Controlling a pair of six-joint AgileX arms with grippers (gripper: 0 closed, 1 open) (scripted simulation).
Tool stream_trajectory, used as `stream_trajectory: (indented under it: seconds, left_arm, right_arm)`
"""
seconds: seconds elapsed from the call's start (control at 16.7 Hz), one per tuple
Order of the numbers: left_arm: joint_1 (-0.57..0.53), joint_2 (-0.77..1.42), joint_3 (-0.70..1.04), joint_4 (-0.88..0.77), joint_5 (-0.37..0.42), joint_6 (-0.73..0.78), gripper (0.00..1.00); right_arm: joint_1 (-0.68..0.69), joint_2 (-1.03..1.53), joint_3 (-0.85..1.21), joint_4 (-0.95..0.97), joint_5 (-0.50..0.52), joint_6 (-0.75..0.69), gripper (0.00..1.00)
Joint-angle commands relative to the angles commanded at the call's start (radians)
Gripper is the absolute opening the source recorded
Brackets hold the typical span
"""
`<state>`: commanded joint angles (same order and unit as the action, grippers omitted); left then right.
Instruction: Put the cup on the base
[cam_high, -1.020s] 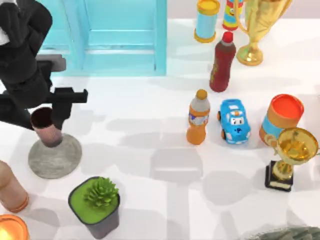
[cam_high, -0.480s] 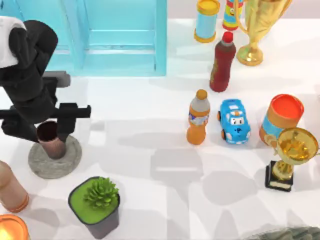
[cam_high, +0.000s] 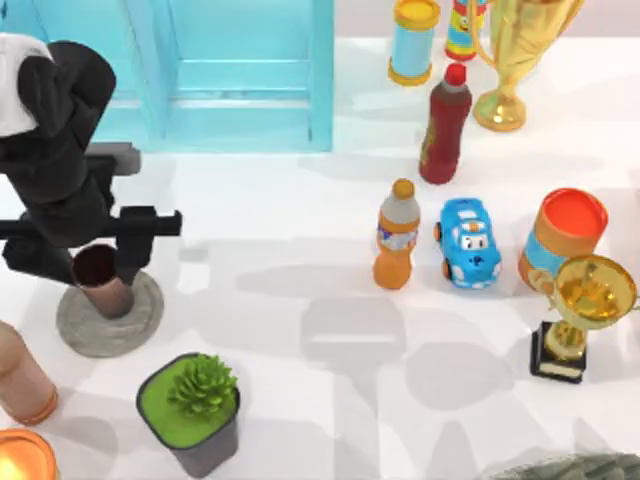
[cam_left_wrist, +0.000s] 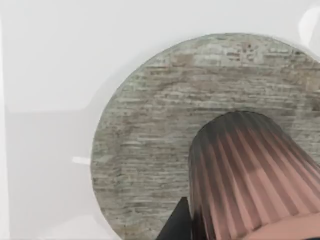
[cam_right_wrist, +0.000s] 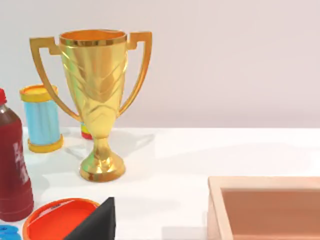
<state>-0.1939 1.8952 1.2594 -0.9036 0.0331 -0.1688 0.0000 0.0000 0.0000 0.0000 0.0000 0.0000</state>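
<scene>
The cup (cam_high: 100, 280), a ribbed reddish-brown tumbler, stands upright on the base (cam_high: 140, 315), a flat grey stone-like disc at the table's left side. My left gripper (cam_high: 95, 262) reaches down over it and is shut on the cup, with one black finger on each side. The left wrist view has the cup (cam_left_wrist: 250, 175) close up, resting on the base (cam_left_wrist: 150, 125) a little off its middle. A black piece of my right gripper (cam_right_wrist: 97, 222) shows in the right wrist view, parked far from the cup.
A potted succulent (cam_high: 190, 400) sits just in front of the base, with a tan cylinder (cam_high: 20, 375) to its left. A blue cabinet (cam_high: 230, 70) stands behind. On the right are bottles (cam_high: 395, 235), a toy car (cam_high: 470, 240), a can (cam_high: 562, 235) and trophies (cam_high: 575, 310).
Over the last second my left gripper carried the cup down and slightly right onto the disc. In the last half second almost nothing moved.
</scene>
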Motion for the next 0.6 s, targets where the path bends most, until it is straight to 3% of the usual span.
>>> stream_trajectory:
  seconds: [0.24, 0.6]
  left_arm:
    - [0.000, 0.000, 0.000, 0.000, 0.000, 0.000, 0.98]
    - [0.000, 0.000, 0.000, 0.000, 0.000, 0.000, 1.00]
  right_arm:
    - [0.000, 0.000, 0.000, 0.000, 0.000, 0.000, 1.00]
    - [0.000, 0.000, 0.000, 0.000, 0.000, 0.000, 1.00]
